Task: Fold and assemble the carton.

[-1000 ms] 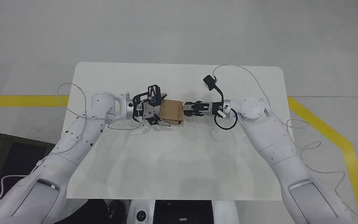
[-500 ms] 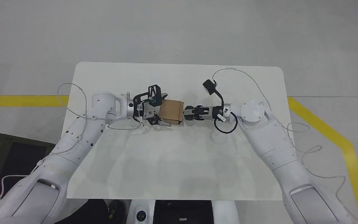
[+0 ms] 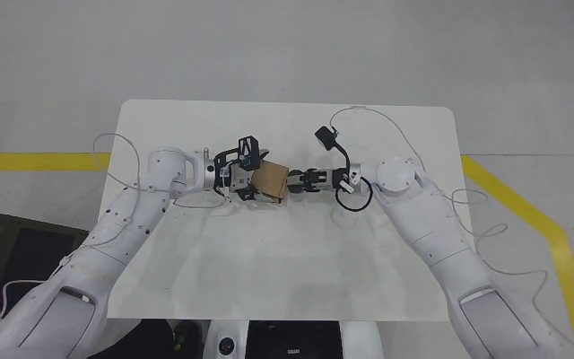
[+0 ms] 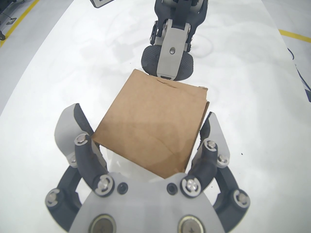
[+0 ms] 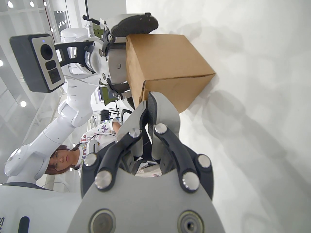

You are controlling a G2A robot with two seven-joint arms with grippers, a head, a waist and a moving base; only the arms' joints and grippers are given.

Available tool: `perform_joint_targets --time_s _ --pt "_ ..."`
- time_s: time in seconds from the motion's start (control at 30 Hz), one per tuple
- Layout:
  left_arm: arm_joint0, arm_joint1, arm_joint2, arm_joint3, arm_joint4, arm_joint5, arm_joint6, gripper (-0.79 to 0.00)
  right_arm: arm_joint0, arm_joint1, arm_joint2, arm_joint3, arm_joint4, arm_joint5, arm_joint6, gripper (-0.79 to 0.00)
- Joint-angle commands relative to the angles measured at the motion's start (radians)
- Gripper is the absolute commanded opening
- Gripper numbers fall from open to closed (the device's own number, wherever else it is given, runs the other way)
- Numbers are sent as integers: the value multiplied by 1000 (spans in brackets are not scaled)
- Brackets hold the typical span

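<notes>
Brown cardboard carton (image 3: 269, 182) near the middle of the white table (image 3: 179, 269), turned askew to the table's edges since a second before, roughly cubic with no clear long axis, left gripper (image 4: 144, 116) open around its sides, right gripper (image 5: 148, 103) pushed closer, fingers pressed together against its edge.

Matt brown cardboard carton (image 4: 153, 122), smooth white table (image 4: 243, 86), knobbly black pads (image 4: 148, 60) on the right claw (image 4: 167, 73).

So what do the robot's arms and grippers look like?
The left arm and right arm are glossy white, rounded, trailing thin white cables. The left gripper and right gripper have silver fingers, black textured pads, black linkages, silver screws. A black camera at each wrist.
</notes>
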Motion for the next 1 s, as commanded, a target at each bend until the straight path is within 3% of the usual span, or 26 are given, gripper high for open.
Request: perform_joint_targets --time_s 0.0,0.3,0.67,0.8,0.97 --pt "0 0 -1 2 0 0 -1 0 8 -3 -6 9 2 -5 1 -785" --pt "1 -1 1 -1 1 0 -1 0 21 -9 -11 34 11 -22 7 -785" --pt "-7 4 -19 13 -36 0 -1 0 -39 25 69 -36 -1 -71 5 -785" --pt "0 23 -29 1 -78 0 1 0 -66 39 111 -58 -8 -134 -23 -785" --pt "9 69 -37 -40 -174 0 -3 0 -109 59 171 -101 -17 -215 -66 -767"
